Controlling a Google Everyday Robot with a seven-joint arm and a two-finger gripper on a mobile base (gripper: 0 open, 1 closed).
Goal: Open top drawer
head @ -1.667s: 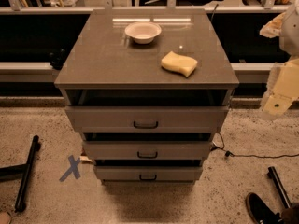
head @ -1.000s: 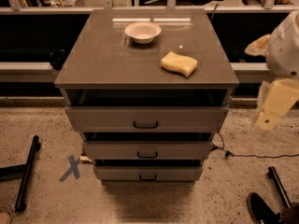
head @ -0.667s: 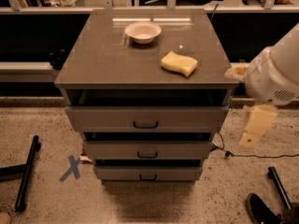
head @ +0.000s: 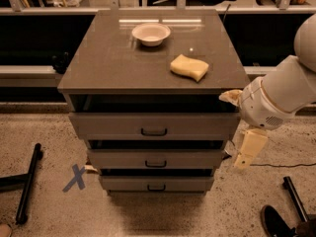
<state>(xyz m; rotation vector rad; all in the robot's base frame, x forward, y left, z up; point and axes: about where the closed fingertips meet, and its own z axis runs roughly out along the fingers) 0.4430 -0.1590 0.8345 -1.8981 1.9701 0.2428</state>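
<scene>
The top drawer (head: 123,124) is the widest grey-brown front of the cabinet, with a small black handle (head: 154,132) at its centre. It stands out a little from the cabinet, with a dark gap above it. Two narrower drawers (head: 156,158) sit below it. My gripper (head: 249,151) is cream-coloured and hangs down from the white arm (head: 276,95), just off the cabinet's right side at the height of the second drawer. It is to the right of the top drawer's handle and touches nothing.
A white bowl (head: 151,33) and a yellow sponge (head: 189,67) lie on the cabinet top (head: 108,63). A blue tape X (head: 76,177) and a black stand leg (head: 27,181) are on the floor at the left. Black objects (head: 289,214) lie at the bottom right.
My arm has swung in from the right edge, leftward and down, bringing the gripper close beside the cabinet's right side. The drawers have not moved.
</scene>
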